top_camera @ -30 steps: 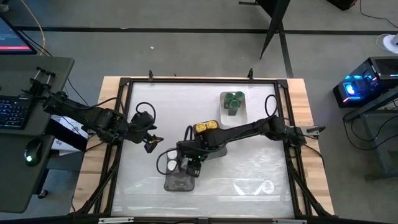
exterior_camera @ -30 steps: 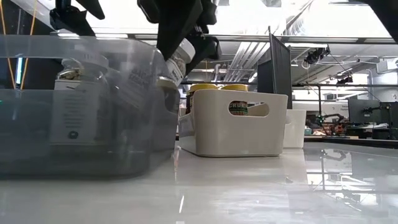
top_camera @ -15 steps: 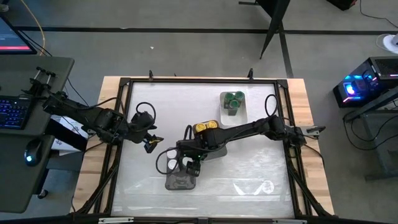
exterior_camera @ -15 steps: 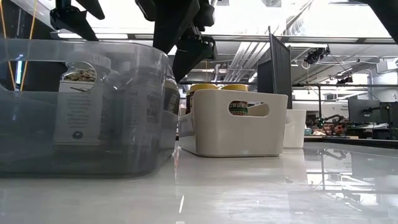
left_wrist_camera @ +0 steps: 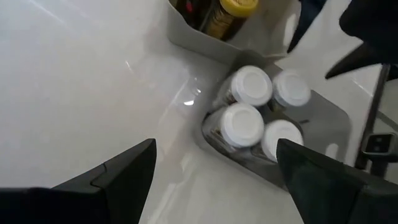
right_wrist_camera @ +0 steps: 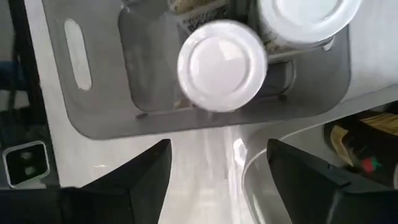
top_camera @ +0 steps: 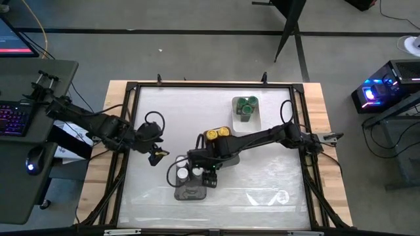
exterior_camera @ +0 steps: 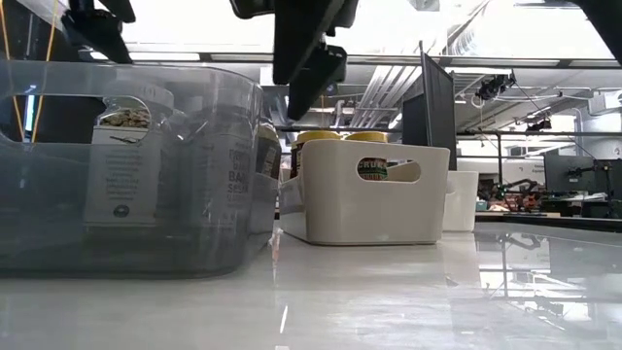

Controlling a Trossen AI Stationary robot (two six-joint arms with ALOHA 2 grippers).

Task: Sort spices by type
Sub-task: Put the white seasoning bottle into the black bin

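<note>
Overhead and close views of the sorting table (top_camera: 262,190), with the grey tray (top_camera: 190,191) taken as landmark.

The grey tray stands near the table's front edge and holds four white-lidded spice jars (left_wrist_camera: 247,104), upright, packed two by two and touching. The right gripper (top_camera: 209,176) hovers just above the tray's right rim, its fingers (right_wrist_camera: 130,180) spread apart and closed on nothing. Seen from the right wrist, one white-lidded jar (right_wrist_camera: 222,65) sits directly below the gap between these fingers, clear of both, inside the tray against its near wall; a second white lid (right_wrist_camera: 306,20) stands just beside it, deeper in the tray.

The left gripper (top_camera: 155,157) waits to the left of the grey tray and apart from it, its fingers (left_wrist_camera: 121,174) wide open and empty, framing the four white lids from a distance.

Just behind the grey tray, touching or nearly so, stands a white tray (exterior_camera: 389,199) with yellow-lidded jars (top_camera: 217,133). Farther behind, towards the table's back edge, a third tray (top_camera: 252,119) holds green-lidded jars (top_camera: 246,104) grouped at its far end.

From table height, the grey tray's clear wall shows a labelled jar (exterior_camera: 121,160) standing upright within.
</note>
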